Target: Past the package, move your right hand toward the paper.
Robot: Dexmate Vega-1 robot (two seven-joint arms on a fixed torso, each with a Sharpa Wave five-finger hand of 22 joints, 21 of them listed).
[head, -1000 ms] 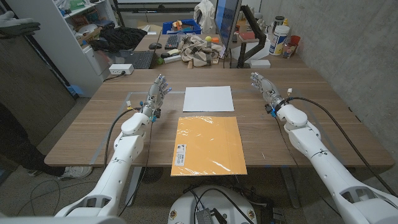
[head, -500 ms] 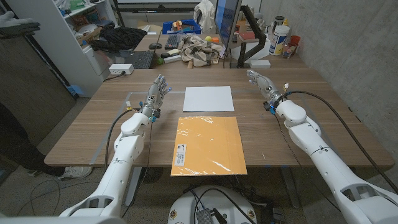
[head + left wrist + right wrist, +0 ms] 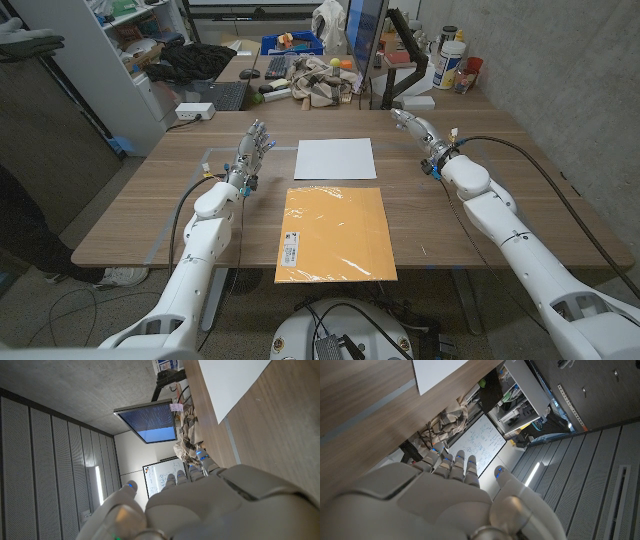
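right robot hand [image 3: 413, 128] open beside the paper [image 3: 335, 158] — package [image 3: 335, 233] nearer, monitor [image 3: 363, 38] behind.

Matt white paper [image 3: 335, 158] on a wood-grain table [image 3: 150, 195] of satin finish. Orange package [image 3: 335, 233] in glossy, slightly wrinkled plastic film with glare streaks. Smooth pale plastic shells on left hand [image 3: 252, 150] and right hand [image 3: 418, 130].
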